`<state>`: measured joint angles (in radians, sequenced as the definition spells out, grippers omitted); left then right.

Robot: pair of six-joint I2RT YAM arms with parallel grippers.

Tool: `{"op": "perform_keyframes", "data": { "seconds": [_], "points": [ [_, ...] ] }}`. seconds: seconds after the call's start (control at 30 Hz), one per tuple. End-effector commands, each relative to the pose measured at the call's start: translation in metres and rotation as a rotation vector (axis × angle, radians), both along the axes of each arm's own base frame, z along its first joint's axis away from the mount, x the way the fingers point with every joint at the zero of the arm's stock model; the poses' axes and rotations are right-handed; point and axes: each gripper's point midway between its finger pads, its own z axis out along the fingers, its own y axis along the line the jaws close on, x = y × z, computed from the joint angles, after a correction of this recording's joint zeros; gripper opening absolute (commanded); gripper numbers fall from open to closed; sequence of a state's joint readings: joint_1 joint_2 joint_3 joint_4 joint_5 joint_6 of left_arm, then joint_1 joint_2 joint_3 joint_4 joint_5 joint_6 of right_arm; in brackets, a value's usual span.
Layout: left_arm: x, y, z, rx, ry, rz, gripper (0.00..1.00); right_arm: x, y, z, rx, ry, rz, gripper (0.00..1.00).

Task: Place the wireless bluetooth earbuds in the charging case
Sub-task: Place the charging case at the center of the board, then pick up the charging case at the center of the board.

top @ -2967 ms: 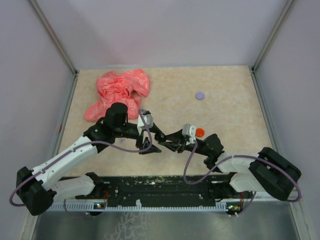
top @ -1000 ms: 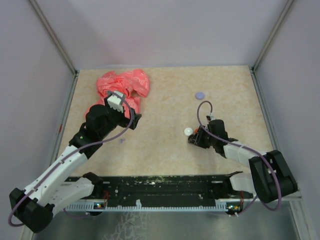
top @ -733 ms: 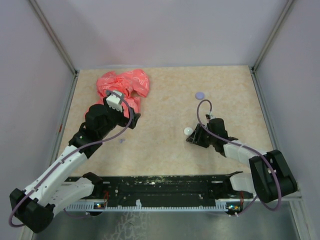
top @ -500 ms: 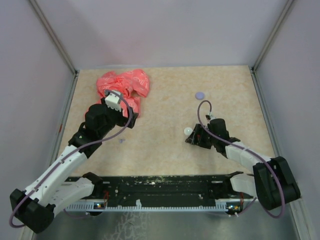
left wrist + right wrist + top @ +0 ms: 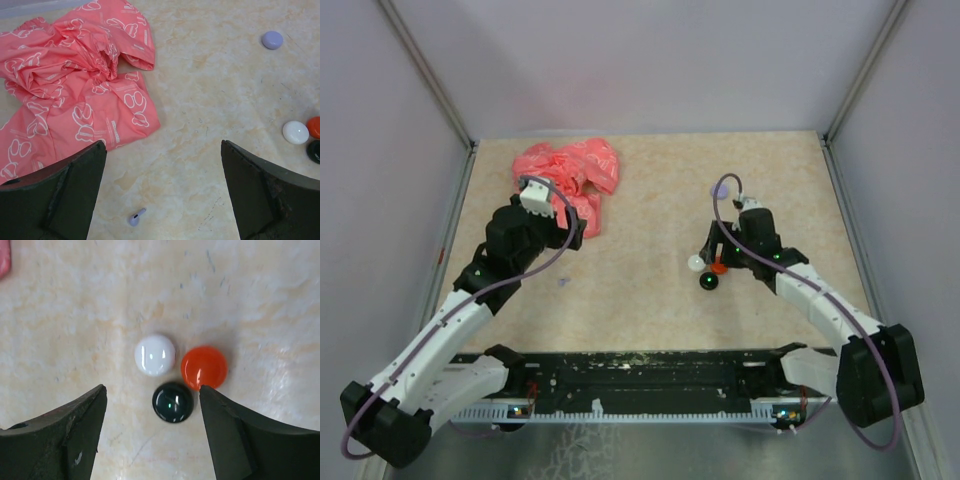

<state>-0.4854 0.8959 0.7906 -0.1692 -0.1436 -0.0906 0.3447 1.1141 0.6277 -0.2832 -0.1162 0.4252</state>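
Low in the left wrist view, slightly left of centre, a single pale purple earbud (image 5: 136, 217) lies on the beige marbled table (image 5: 210, 100), its stem pointing up and to the right. It lies apart from everything else, below the lower edge of a crumpled pink cloth (image 5: 75, 85) that fills the upper left of that frame. From overhead the earbud (image 5: 563, 283) shows as a tiny speck below the cloth. The left gripper (image 5: 162, 165) hangs above the table with its fingers spread wide and nothing between them.

At the centre of the right wrist view three small round discs sit bunched closely together: a white disc (image 5: 155, 355), a red disc (image 5: 204, 367) to its right, and a black disc (image 5: 172, 401) below the two. The right gripper (image 5: 152, 390) is above them, fingers wide apart, holding nothing. A pale purple disc (image 5: 272, 39) lies alone at the upper right of the left wrist view, well apart from the trio.
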Motion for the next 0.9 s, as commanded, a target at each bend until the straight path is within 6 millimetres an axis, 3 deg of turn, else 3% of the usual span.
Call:
{"op": "perform_keyframes", "data": {
  "seconds": [0.0, 0.13, 0.3, 0.57, 0.63, 0.87],
  "points": [
    [0.002, 0.005, 0.018, -0.041, -0.025, 0.03, 1.0, 0.056, -0.008, 0.047, -0.099, -0.191, -0.062, 0.74],
    [0.003, 0.005, 0.015, -0.045, -0.006, 0.035, 1.0, 0.096, -0.018, 0.057, -0.142, -0.267, -0.137, 0.74],
    [0.003, 0.006, 0.014, -0.051, 0.004, 0.035, 1.0, 0.136, -0.025, 0.055, -0.176, -0.315, -0.188, 0.74],
    [0.004, 0.014, 0.017, -0.055, -0.007, 0.057, 1.0, 0.19, -0.035, 0.032, -0.212, -0.349, -0.214, 0.7],
    [0.005, 0.013, 0.016, -0.055, -0.004, 0.05, 1.0, 0.203, -0.036, 0.017, -0.228, -0.331, -0.199, 0.7],
    [0.007, 0.01, 0.011, -0.06, 0.018, 0.031, 1.0, 0.236, -0.03, 0.004, -0.251, -0.353, -0.039, 0.7]
  ]
}}
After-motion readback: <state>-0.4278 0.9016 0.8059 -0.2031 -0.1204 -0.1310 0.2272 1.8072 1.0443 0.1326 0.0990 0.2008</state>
